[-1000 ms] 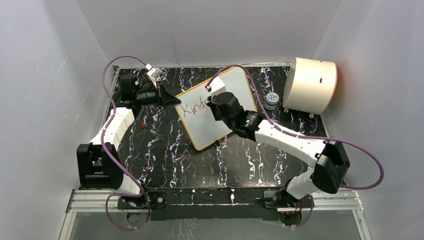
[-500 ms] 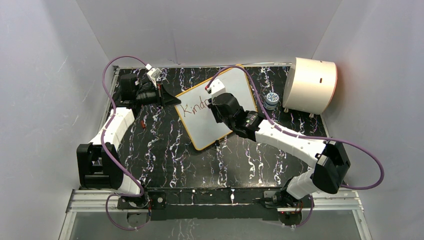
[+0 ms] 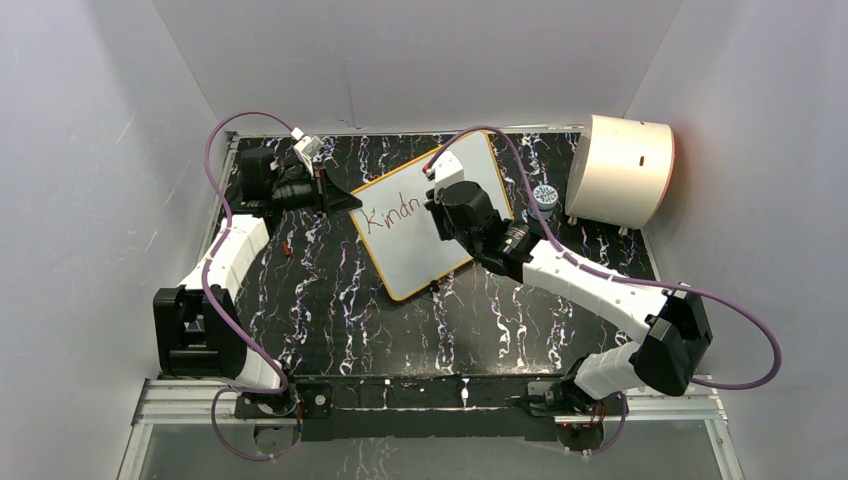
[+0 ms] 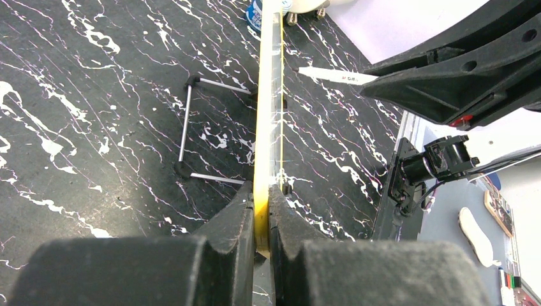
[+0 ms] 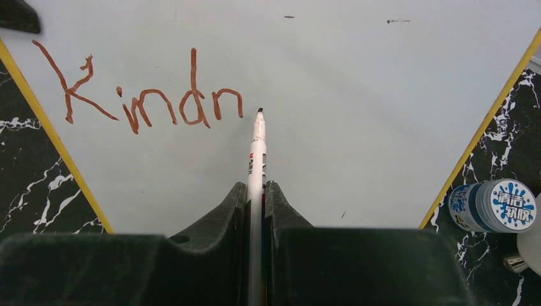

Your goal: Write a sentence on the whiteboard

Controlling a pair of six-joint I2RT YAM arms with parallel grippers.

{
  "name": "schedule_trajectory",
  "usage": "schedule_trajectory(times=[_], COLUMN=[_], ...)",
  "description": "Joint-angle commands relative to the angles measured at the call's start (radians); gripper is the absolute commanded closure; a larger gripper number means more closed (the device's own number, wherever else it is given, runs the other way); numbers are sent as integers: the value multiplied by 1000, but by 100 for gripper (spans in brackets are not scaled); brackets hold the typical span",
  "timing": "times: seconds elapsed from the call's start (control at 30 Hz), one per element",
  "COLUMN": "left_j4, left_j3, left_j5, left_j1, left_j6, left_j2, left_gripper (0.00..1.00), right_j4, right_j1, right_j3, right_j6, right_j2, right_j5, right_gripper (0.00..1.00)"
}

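Only your wrist views showed it: the left gripper (image 4: 258, 194) clamped the whiteboard (image 4: 266, 108) rim, the right gripper (image 5: 255, 188) clamped the marker (image 5: 257, 150); overhead, its tip was hidden.

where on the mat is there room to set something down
Bare mat lies between the whiteboard and the arm bases, and near-left of it. Crowded far right: jar and drum.

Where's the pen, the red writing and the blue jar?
pen (image 5: 257, 153): right wrist view, its white barrel.
red writing (image 5: 193, 83): right wrist view, the d's stem.
blue jar (image 5: 510, 204): right wrist view, its printed lid.
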Motion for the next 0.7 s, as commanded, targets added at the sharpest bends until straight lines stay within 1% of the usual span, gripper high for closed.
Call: schedule_trajectory(times=[0.0, 0.67], left_j4=[-124, -125], left_j3=[-29, -29], left_j5=[-7, -1], left_j1=[-51, -51], left_j6=[81, 81], left_j2=[26, 27], left_gripper=[100, 100], right_j4=[60, 89], right_j1=[-17, -33], right_j3=[7, 22], right_j6=[17, 16], right_j2=[-39, 15], right_j5=[-18, -65], right_gripper=[100, 100])
